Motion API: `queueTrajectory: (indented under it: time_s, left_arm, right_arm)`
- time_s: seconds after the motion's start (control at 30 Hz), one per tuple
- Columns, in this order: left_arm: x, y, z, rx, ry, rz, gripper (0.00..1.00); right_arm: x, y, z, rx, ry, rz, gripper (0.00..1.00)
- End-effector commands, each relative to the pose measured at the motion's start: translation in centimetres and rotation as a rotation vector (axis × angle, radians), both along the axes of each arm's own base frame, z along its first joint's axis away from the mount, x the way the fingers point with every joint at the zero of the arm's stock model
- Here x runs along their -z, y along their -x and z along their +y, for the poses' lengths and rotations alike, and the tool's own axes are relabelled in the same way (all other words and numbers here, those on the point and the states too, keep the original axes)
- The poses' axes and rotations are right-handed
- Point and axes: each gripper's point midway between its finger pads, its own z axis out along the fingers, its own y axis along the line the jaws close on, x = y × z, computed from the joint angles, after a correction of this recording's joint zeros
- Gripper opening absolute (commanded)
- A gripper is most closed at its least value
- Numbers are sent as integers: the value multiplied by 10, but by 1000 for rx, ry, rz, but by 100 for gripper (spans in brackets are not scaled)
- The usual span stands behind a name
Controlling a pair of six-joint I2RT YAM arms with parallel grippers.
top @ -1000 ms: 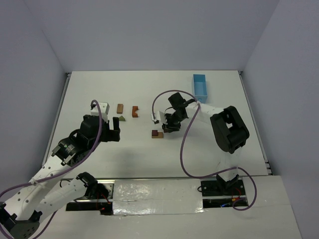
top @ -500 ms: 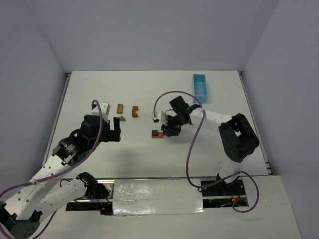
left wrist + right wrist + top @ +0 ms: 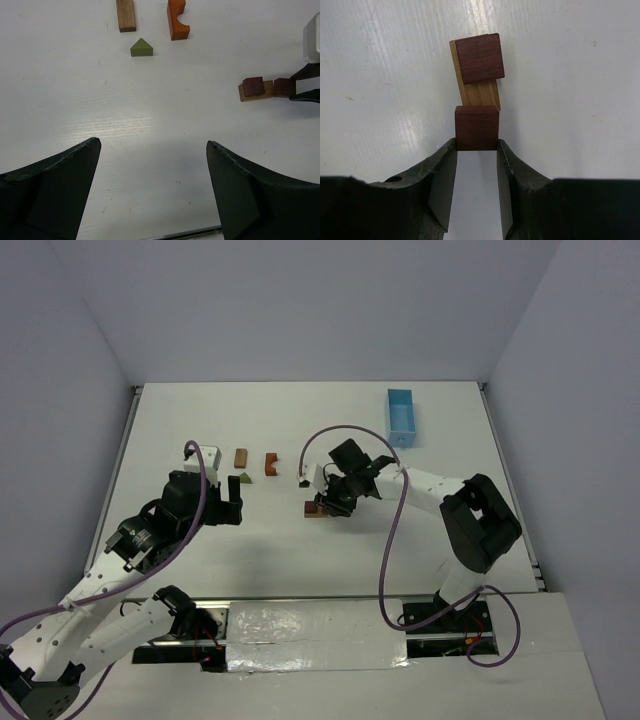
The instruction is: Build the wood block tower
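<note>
A light wood plank [image 3: 481, 93] lies on the table with a dark red cube [image 3: 480, 58] on its far end. My right gripper [image 3: 476, 145] is shut on a second dark red cube [image 3: 476, 128] and holds it at the plank's near end, touching or just above it. In the top view this group [image 3: 314, 509] sits mid-table with the right gripper [image 3: 326, 505] beside it. A brown block [image 3: 126, 15], an orange arch [image 3: 176, 20] and an olive-green triangle [image 3: 142, 48] lie apart to the left. My left gripper [image 3: 152, 145] is open and empty, hovering near them.
A light-blue tray [image 3: 402, 415] stands at the back right. The right arm's cable loops above the plank. The loose blocks also show in the top view, with the arch [image 3: 271, 463] closest to the plank.
My right gripper has moved slightly up and toward the near side of the table with the cube. The left arm has not moved.
</note>
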Motion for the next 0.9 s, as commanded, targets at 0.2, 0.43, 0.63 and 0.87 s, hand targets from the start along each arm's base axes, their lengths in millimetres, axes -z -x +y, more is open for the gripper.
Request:
queueTrajectory:
  time_s: [0.2,0.43,0.63,0.87]
  left_arm:
    - [-5,-5,-3,9,9,-28,99]
    - [-3,-6,-4,13,5,-19,100]
    - [-3,-6,-4,15,4,-19,99]
    - [-2,-6,-6,22,4,-14,100]
  right_arm:
    - [-16,-16,11,-87,8,-33,24]
    - [-5,-7,4,-196,37,-4,25]
    - [1,-10,9,-211,29,-1,25]
    - [-2,-15,13,-229,21,-2,26]
